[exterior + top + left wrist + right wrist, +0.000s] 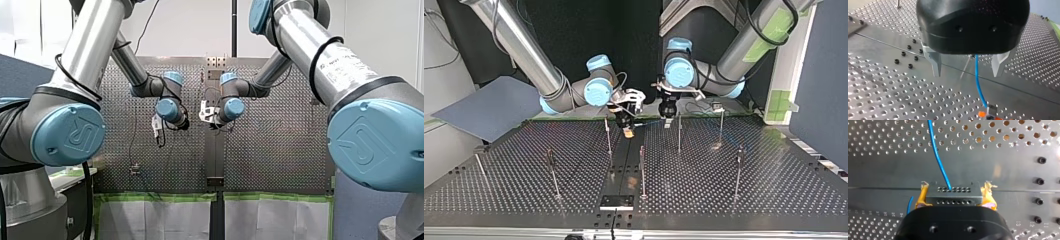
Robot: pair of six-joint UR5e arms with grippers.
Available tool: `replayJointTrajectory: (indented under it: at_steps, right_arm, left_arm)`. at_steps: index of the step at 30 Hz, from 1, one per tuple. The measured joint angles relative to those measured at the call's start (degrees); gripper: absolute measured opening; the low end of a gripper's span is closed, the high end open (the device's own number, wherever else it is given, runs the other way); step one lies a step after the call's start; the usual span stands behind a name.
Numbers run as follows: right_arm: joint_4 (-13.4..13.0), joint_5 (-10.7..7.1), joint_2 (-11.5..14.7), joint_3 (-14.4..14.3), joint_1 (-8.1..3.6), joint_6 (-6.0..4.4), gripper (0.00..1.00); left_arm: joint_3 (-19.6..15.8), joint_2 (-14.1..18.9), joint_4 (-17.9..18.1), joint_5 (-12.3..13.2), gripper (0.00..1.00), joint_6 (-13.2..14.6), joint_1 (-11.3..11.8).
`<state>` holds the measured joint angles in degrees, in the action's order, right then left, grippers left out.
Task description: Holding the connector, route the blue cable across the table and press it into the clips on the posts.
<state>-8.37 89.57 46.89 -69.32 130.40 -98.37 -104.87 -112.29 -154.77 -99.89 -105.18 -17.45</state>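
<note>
Front view: my left gripper (pixel 159 131) and my right gripper (pixel 207 114) hung close together over the middle of the perforated table (pixel 280 150), far end; finger states not legible here. Top view: my right gripper (pixel 627 129), entering at the view's left, carried the connector (pixel 628 133) at its tip, just above the table's centre seam; my left gripper (pixel 667 122) stood just beside it; a short run of blue cable (pixel 650 122) stretched between the two; thin upright posts (pixel 642 170) stood spread over the table, clips too small to read. Left wrist view: metal fingers (pixel 936 63) spread wide, released; the blue cable passed between them untouched and ran down to the connector ahead. Right wrist view: my right gripper clenched on the grey connector, yellow pads (pixel 921 197) pressed to both its ends; the blue cable left the connector's top face and ran away over the table.
</note>
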Motion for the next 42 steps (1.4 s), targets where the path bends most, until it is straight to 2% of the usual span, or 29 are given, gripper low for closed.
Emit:
replayJointTrajectory:
  at_steps: [7,15,17,18,19,20,21,22,23,24,25,26,31,36,42]
  right_arm:
    - [0.0,0.00,0.0,0.0,-0.08,0.00,0.00]
    - [-0.1,0.00,0.0,0.0,-0.10,0.00,0.00]
    - [-0.1,0.00,0.0,0.0,-0.10,0.00,0.00]
    - [-0.1,0.00,0.0,0.0,-0.09,0.00,0.00]
    - [-0.1,0.00,0.0,0.0,-0.09,0.03,0.00]
    - [-0.1,0.00,0.0,0.0,-0.09,0.07,0.00]
    - [-0.1,0.00,0.0,0.0,-0.09,0.12,0.00]
    - [-0.1,0.00,0.0,0.0,-0.09,0.16,0.00]
    - [-0.1,0.00,0.0,0.0,-0.09,0.19,0.00]
    - [-0.1,-0.02,0.1,0.0,-0.10,0.22,0.00]
    - [-0.1,-0.04,0.1,0.0,-0.09,0.23,0.00]
    - [-0.1,-0.07,0.1,0.0,-0.10,0.24,0.00]
    - [0.1,-0.16,0.7,0.1,-0.09,0.26,0.00]
    - [0.4,-0.22,2.5,0.1,-0.13,-0.09,0.00]
    - [2.6,-0.26,4.9,0.1,-0.17,-0.31,0.00]
  left_arm:
    - [3.0,-2.9,-0.3,-1.5,1.00,-0.1,-0.5]
    - [3.5,-3.3,-0.4,-2.8,1.00,-0.2,-0.6]
    - [3.5,-3.3,-0.4,-3.2,0.78,-0.2,-0.7]
    - [3.5,-3.3,-0.5,-3.2,0.78,-0.2,-0.8]
    - [3.5,-3.3,-0.5,-3.4,0.60,-0.2,-0.8]
    - [3.5,-3.3,-0.5,-3.5,0.48,-0.2,-0.8]
    - [3.5,-3.3,-0.6,-3.7,0.48,-0.2,-0.9]
    - [3.5,-3.3,-0.6,-3.9,0.35,-0.1,-0.9]
    - [3.5,-3.3,-0.7,-4.1,0.15,-0.1,-0.9]
    - [3.5,-3.3,-0.7,-4.2,0.15,-0.1,-0.9]
    - [3.5,-3.3,-0.8,-4.4,0.04,-0.1,-1.0]
    - [3.5,-3.3,-0.8,-4.4,0.00,-0.2,-1.0]
    - [3.9,-3.3,-1.1,-4.5,0.00,-0.7,-1.0]
    - [4.7,-2.9,-2.0,-4.6,0.00,-0.7,-1.3]
    - [5.2,-0.6,-3.2,-4.9,0.00,-1.2,-1.8]
